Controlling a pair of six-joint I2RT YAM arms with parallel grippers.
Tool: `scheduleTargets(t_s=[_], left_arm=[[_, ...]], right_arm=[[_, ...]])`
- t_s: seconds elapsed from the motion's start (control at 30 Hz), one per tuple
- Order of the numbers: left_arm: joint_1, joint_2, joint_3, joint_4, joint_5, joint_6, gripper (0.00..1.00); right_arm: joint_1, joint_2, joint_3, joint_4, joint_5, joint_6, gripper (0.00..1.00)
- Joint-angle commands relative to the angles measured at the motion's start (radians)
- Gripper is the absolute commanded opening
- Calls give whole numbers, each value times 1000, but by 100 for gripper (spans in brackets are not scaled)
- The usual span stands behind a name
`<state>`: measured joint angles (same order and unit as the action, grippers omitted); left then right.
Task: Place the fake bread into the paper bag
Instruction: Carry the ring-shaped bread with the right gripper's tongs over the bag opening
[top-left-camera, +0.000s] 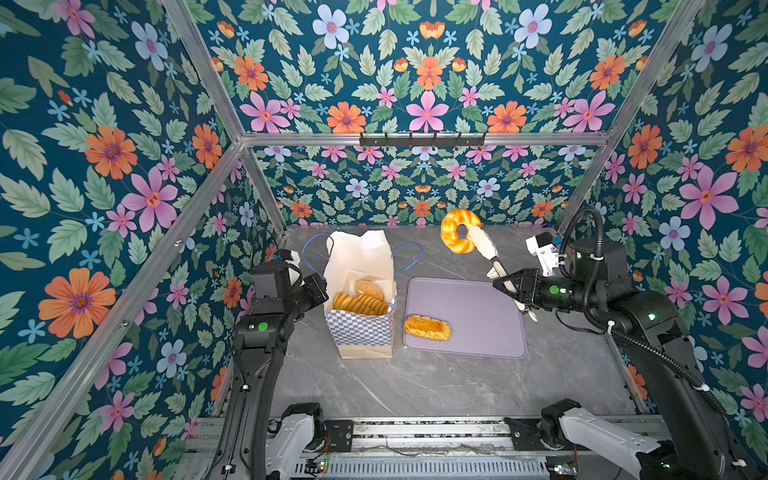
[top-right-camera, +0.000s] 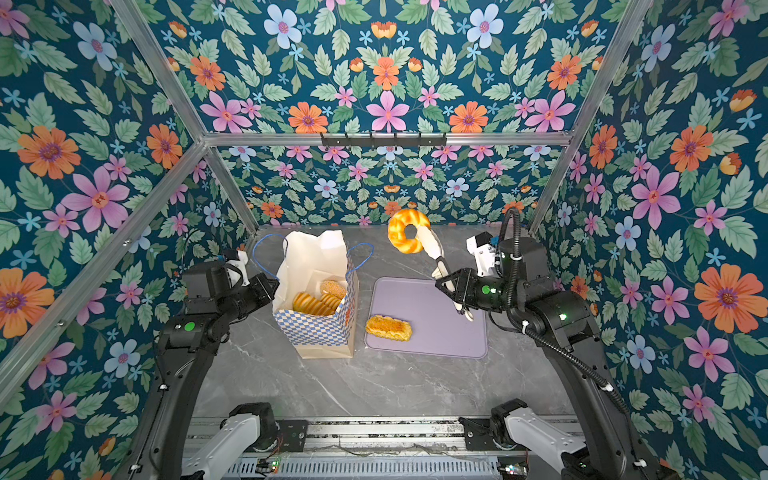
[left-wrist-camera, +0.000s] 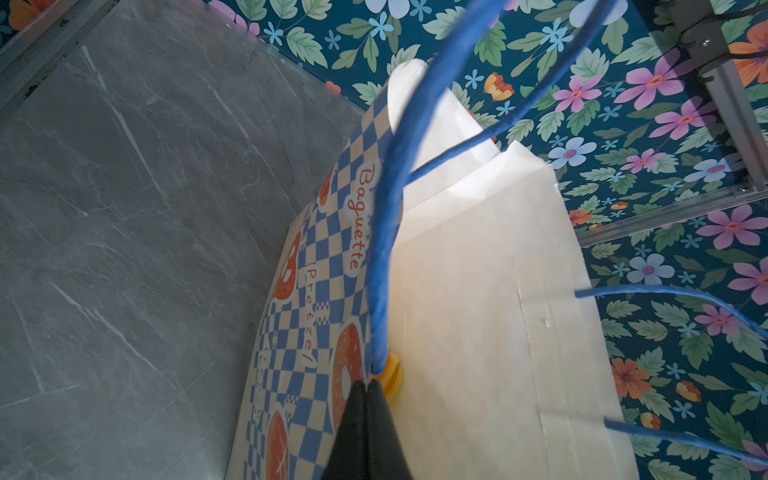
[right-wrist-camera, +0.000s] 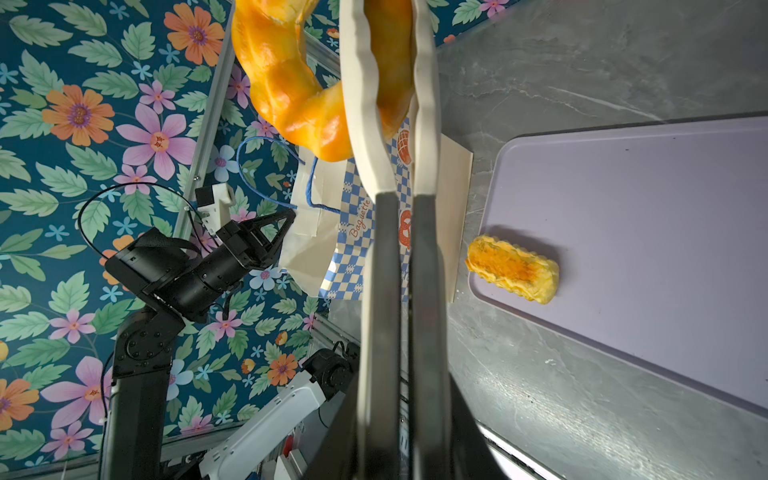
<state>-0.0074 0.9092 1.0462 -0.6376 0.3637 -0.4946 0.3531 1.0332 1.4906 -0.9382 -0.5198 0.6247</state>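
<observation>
Wallpaper (top-left-camera: 104, 166) with flowers on every wall, grey marble table (top-left-camera: 415, 386) underneath. Far left: left end effector (left-wrist-camera: 368, 399), fingers pressed together, pinching the rim of the paper bag (top-left-camera: 361, 332) right where a blue cord handle (left-wrist-camera: 386, 232) is fixed; its arm stands just beside the bag's left wall. One bag, upright on the table, mouth open, cream back wall tall, checkered band in front. Two cord handles, one looping out each side; the right one (top-left-camera: 409, 257) sticks out on the side facing the ring bread. In the bag: one sesame bun (top-left-camera: 370, 289) resting on ridged golden loaves (top-left-camera: 353, 302). At least two loaves show; the front wall hides the exact count. Just right of the bag, small gap: one lilac tray (top-left-camera: 478, 316), flat on the table. One oblong crusty loaf (top-left-camera: 427, 327) lies at the tray's front left corner, near the bag's base. Behind the tray, up in the air: one ring bread (top-left-camera: 457, 237), right of the bag's mouth and apart from it, clamped by one pair of cream tongs (top-left-camera: 484, 245), a blade on either side of the ring's band. Right end effector (top-left-camera: 508, 291) is closed on the tongs' handles, squeezing them, hanging over the tray's back right part. Back wall: one black hook rail (top-left-camera: 422, 139), six hooks.
</observation>
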Motion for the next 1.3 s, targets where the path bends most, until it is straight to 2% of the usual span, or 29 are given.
scheduleTargets(t_s=[0.0, 0.13, 0.33, 0.67, 1.27], left_arm=[[0, -3, 8, 6, -6, -2, 5], [0, 0, 6, 6, -4, -3, 5], [0, 2, 8, 6, -3, -7, 5], [0, -3, 12, 1, -5, -7, 5], [0, -3, 12, 0, -4, -9, 5]], right_arm=[[20, 6, 17, 73, 6, -18, 25], [64, 19, 26, 103, 11, -13, 26], [185, 81, 85, 103, 78, -41, 25], [371, 220, 255, 50, 189, -106, 25], [558, 472, 521, -109, 362, -206, 26]])
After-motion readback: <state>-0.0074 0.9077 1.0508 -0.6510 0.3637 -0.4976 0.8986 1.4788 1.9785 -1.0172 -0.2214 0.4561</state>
